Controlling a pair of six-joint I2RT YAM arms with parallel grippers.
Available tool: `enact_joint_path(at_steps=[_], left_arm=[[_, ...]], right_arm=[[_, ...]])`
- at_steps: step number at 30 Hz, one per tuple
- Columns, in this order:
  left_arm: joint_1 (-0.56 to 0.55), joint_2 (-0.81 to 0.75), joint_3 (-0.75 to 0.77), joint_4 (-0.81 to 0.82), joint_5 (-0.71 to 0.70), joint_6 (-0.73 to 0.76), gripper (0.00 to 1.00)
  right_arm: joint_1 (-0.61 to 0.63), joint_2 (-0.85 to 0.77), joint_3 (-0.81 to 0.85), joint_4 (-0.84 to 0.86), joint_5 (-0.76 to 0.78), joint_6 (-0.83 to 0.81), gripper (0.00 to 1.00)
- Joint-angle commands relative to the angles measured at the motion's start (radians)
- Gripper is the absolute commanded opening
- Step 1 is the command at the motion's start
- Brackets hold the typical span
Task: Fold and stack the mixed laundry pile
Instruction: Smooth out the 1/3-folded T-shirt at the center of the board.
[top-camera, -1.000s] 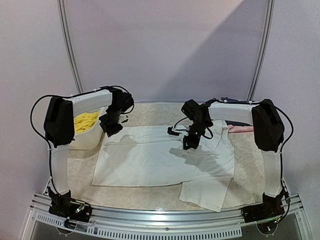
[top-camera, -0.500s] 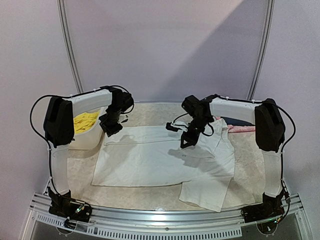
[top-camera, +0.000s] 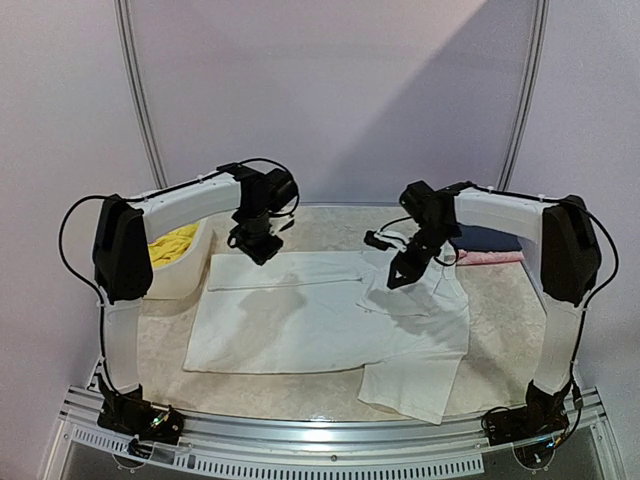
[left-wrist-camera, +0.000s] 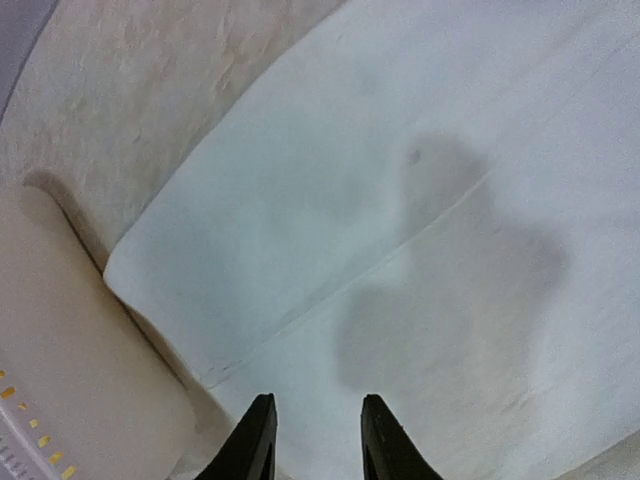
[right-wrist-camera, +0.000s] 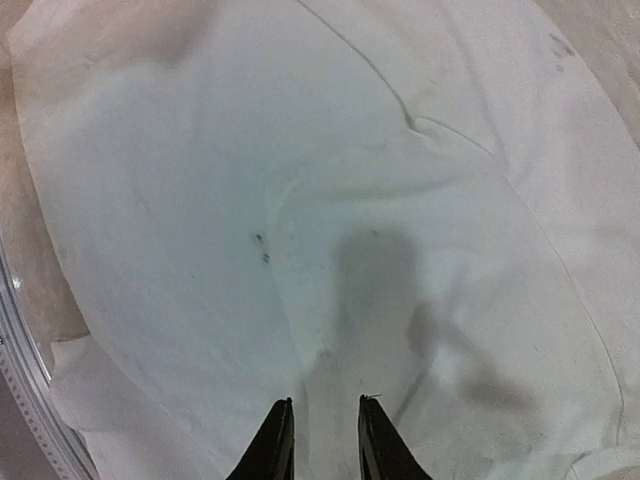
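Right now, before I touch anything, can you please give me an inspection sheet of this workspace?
Surface: beige table, bare along its far edge.
Job's things: white T-shirt partly folded, one sleeve lying toward the near edge; yellow shorts in the white basket.
Job's folded stack: pink cloth and a dark blue item at far right.
End effectors: left end effector and right end effector over the T-shirt, jaws a little apart, nothing between.
Cables: black cables loop along both arms.
Surroundings: pale walls, two grey poles, metal rail at the near edge.
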Motion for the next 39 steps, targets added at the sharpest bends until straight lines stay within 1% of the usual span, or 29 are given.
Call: enact_joint_path(at_steps=[1, 3, 5, 7, 10, 12, 14, 15, 18, 21, 24, 28, 32, 37, 39], left_arm=[[-0.110, -0.053, 0.036, 0.304, 0.232, -0.241, 0.31], [-0.126, -0.044, -0.001, 0.441, 0.281, -0.372, 0.33], [-0.135, -0.035, -0.059, 0.582, 0.297, -0.505, 0.35], [-0.137, -0.016, -0.103, 0.688, 0.336, -0.629, 0.37], [-0.138, 0.029, -0.124, 0.784, 0.380, -0.732, 0.39], [-0.144, 0.063, -0.120, 0.834, 0.415, -0.778, 0.40], [-0.154, 0.102, -0.090, 0.841, 0.443, -0.796, 0.44], [-0.160, 0.121, -0.073, 0.833, 0.448, -0.797, 0.44], [-0.170, 0.172, -0.044, 0.818, 0.478, -0.822, 0.44], [-0.180, 0.209, -0.032, 0.801, 0.527, -0.844, 0.42], [-0.192, 0.230, -0.024, 0.778, 0.551, -0.828, 0.41], [-0.201, 0.262, -0.004, 0.766, 0.620, -0.809, 0.41], [-0.209, 0.294, 0.032, 0.736, 0.667, -0.790, 0.43], [-0.218, 0.313, 0.044, 0.716, 0.690, -0.779, 0.43], [-0.221, 0.311, 0.050, 0.691, 0.680, -0.764, 0.43]], right_arm=[[-0.122, -0.081, -0.103, 0.060, 0.015, 0.048, 0.25], [-0.189, -0.102, -0.131, 0.095, 0.000, 0.086, 0.28], [-0.251, -0.112, -0.144, 0.146, -0.005, 0.127, 0.29], [-0.304, -0.111, -0.137, 0.188, 0.019, 0.155, 0.30], [-0.374, -0.092, -0.108, 0.238, 0.034, 0.194, 0.32], [-0.422, -0.066, -0.078, 0.248, 0.013, 0.223, 0.34], [-0.447, -0.039, -0.060, 0.248, -0.005, 0.236, 0.35], [-0.455, -0.024, -0.058, 0.251, -0.014, 0.240, 0.35], [-0.464, -0.010, -0.066, 0.256, -0.036, 0.243, 0.36], [-0.463, -0.011, -0.079, 0.266, -0.039, 0.246, 0.36], [-0.468, -0.004, -0.077, 0.264, -0.039, 0.241, 0.36], [-0.474, 0.014, -0.074, 0.261, -0.047, 0.237, 0.37], [-0.477, 0.029, -0.069, 0.259, -0.052, 0.239, 0.37], [-0.483, 0.047, -0.054, 0.249, -0.069, 0.242, 0.39], [-0.484, 0.050, -0.054, 0.248, -0.073, 0.241, 0.39]])
